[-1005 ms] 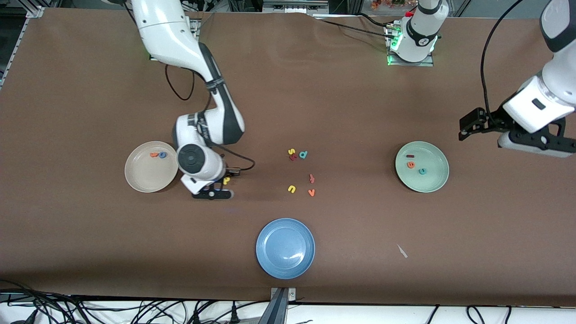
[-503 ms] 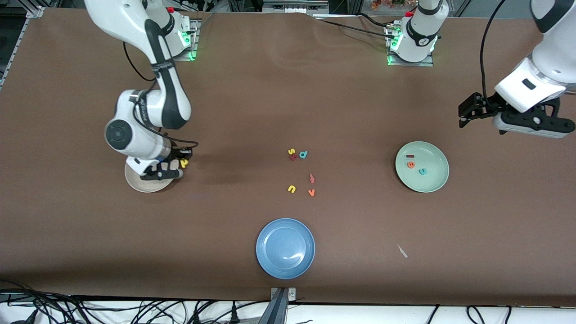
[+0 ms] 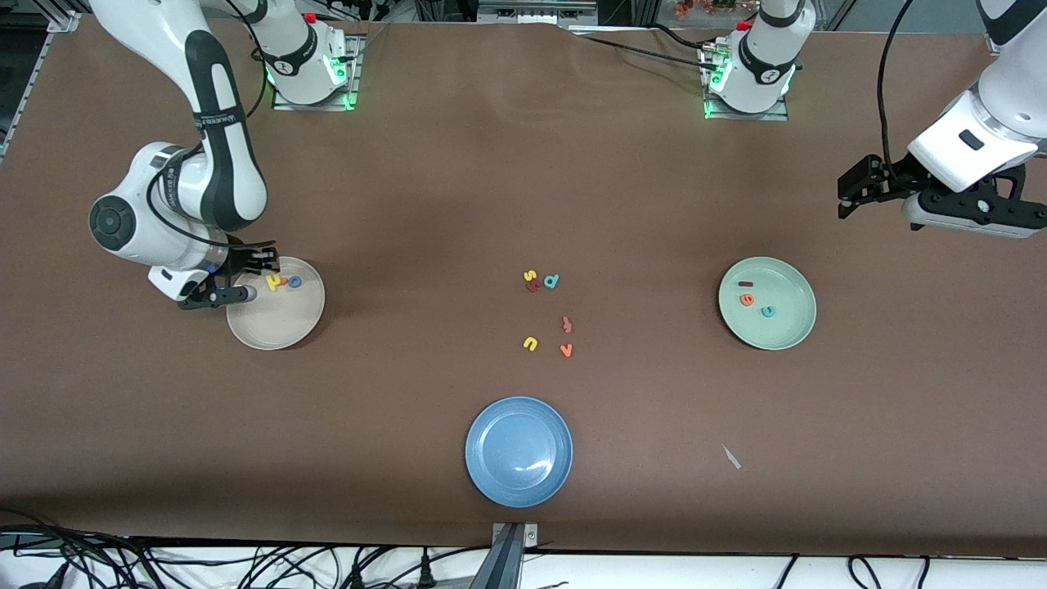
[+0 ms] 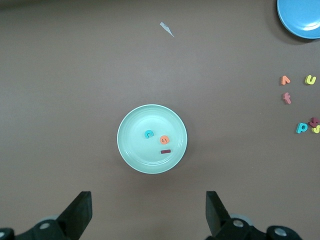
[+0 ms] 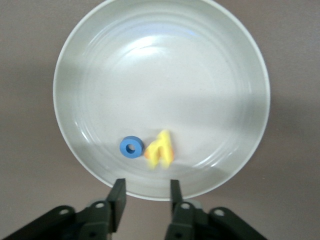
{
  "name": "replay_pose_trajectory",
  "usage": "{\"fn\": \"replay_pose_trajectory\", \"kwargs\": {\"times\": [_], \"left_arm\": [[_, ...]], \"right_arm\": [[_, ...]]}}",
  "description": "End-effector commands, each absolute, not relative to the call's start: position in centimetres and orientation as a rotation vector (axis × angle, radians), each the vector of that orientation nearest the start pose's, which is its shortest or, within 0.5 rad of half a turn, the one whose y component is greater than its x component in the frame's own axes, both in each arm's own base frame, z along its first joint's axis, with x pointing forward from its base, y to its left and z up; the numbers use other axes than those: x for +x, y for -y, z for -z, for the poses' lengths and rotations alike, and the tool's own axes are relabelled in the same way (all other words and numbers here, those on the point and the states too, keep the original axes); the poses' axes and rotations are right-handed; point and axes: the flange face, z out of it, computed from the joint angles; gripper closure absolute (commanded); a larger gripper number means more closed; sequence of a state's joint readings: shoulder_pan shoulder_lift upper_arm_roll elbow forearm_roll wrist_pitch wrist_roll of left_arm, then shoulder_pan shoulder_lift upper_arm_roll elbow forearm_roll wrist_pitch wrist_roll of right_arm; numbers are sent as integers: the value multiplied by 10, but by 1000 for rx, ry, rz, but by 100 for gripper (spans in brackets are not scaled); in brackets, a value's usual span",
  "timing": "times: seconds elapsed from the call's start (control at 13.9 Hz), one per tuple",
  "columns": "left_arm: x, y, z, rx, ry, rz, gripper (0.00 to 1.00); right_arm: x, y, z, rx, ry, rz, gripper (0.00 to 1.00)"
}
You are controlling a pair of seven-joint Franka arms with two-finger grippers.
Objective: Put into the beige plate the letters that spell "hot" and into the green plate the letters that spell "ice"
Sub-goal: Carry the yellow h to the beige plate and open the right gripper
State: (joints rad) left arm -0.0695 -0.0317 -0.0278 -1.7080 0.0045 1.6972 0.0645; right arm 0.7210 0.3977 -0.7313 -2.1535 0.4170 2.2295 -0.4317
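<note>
Right gripper (image 5: 145,192) fingers parted over beige plate (image 5: 210,60) rim, blurred yellow h (image 5: 161,148) below, orientation unclear.

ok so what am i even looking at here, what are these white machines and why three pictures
Two robot arms at a brown table, seen once from above and once from a camera on each wrist. The right gripper, fingers apart, hangs over the beige plate's edge; the yellow h is falling into that plate beside the blue o, with the orange t peeking out from under the h. The left gripper waits open, holding nothing, above the green plate, which holds i, c and e. Spare letters and a blue plate sit mid-table.
</note>
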Motion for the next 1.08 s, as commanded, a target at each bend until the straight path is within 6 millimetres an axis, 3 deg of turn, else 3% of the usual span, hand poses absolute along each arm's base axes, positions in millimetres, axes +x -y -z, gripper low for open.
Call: {"fn": "replay_pose_trajectory", "kwargs": {"times": [0.0,0.29,0.57,0.72,0.86,1.01], "left_arm": [[551,52,-591,-3143,-237,12,0],[551,50,-591,-3148,-191,12,0],[553,50,-587,-3147,-194,2,0],[553,51,-587,-3147,-199,2,0],[553,51,-590,-3147,-199,9,0],[555,53,-591,-3147,-206,16,0]], "right_arm": [[562,-43,-264,-3029,141,-239,0],[586,-80,-313,-2995,-7,-379,0],[604,-107,-377,-2966,37,-453,0],[606,-112,-388,-2942,69,-452,0],[607,-84,-398,-2956,141,-450,0],[603,-81,-426,-3027,252,-385,0]]}}
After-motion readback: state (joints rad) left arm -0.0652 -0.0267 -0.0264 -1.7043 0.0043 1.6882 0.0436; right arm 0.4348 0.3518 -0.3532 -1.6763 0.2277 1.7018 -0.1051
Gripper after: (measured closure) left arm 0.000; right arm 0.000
